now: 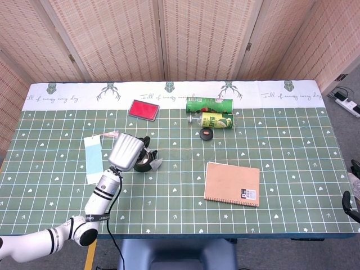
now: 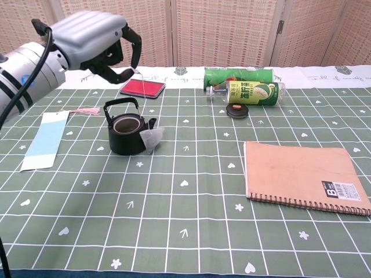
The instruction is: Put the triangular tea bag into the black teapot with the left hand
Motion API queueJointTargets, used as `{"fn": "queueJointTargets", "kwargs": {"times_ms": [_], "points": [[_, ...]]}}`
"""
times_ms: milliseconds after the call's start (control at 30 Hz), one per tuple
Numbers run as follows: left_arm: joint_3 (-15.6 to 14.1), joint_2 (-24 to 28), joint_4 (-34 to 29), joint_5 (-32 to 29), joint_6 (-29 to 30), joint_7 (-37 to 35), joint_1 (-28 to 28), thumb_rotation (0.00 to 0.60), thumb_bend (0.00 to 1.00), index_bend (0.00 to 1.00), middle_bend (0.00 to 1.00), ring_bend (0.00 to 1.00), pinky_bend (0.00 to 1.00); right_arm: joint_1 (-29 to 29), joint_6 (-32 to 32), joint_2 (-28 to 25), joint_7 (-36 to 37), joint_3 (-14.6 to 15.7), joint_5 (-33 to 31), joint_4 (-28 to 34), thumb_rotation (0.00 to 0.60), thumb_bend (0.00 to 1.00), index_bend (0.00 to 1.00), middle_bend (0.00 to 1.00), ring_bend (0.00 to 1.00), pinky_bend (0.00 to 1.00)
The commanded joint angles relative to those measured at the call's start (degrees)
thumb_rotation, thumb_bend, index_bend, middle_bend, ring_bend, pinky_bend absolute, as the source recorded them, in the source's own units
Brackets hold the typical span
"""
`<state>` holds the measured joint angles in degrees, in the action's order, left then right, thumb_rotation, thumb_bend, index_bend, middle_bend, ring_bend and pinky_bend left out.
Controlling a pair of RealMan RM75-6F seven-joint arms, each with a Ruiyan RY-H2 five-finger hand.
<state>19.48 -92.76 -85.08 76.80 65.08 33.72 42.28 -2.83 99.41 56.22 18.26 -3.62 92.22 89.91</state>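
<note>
The black teapot (image 2: pixel 126 131) stands lidless on the green cloth, its handle up. My left hand (image 2: pixel 97 41) hovers above and behind it and pinches the thin string of the triangular tea bag (image 2: pixel 152 139). The bag dangles low against the pot's right side by the spout, outside the opening. In the head view my left hand (image 1: pixel 126 151) covers most of the teapot (image 1: pixel 145 163), and the tea bag (image 1: pixel 156 163) peeks out to its right. Only the fingertips of my right hand (image 1: pixel 351 201) show at the far right edge, spread and empty.
A blue paper strip (image 2: pixel 45 139) with a tassel lies left of the pot and a red flat box (image 2: pixel 142 87) behind it. A green can (image 2: pixel 236 75), a lying bottle (image 2: pixel 248 93) and a black cap (image 2: pixel 236 112) sit at the back centre. A brown notebook (image 2: pixel 301 175) lies to the right.
</note>
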Motion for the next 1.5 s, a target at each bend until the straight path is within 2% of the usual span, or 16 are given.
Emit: {"fn": "queueJointTargets", "kwargs": {"times_ms": [33,467,933,1500], "points": [[0.27,0.53,-0.57,-0.62,-0.28,0.92,0.81,0.6,0.43,0.65,1.0,1.0,1.0,-0.03,-0.12,-0.03,-0.04,-0.14,-0.25,0.04,0.6,0.62,0.0,0.0,0.02,0.0],[1.73,3.72,-1.11,-2.78,-1.59,1.08,4.43,0.6,0.43,0.65,1.0,1.0,1.0,-0.04,-0.6,0.29,-1.0,-0.81,-1.43,0.2,0.6,0.62,0.0,0.0,0.02,0.0],[2.37,7.49,-0.96,-5.37,-2.82,1.8,7.63,0.6,0.43,0.65,1.0,1.0,1.0,1.75,-4.89,1.19,-4.07,-1.48,-3.65,0.67,0.6,0.62,0.0,0.0,0.02,0.0],[0.12,11.2,-2.73,-6.23,-0.25,1.82,7.11,0.6,0.43,0.65,1.0,1.0,1.0,2.22,-6.1,1.91,-6.28,-1.55,-4.1,0.94,0.6,0.62,0.0,0.0,0.02,0.0]]}}
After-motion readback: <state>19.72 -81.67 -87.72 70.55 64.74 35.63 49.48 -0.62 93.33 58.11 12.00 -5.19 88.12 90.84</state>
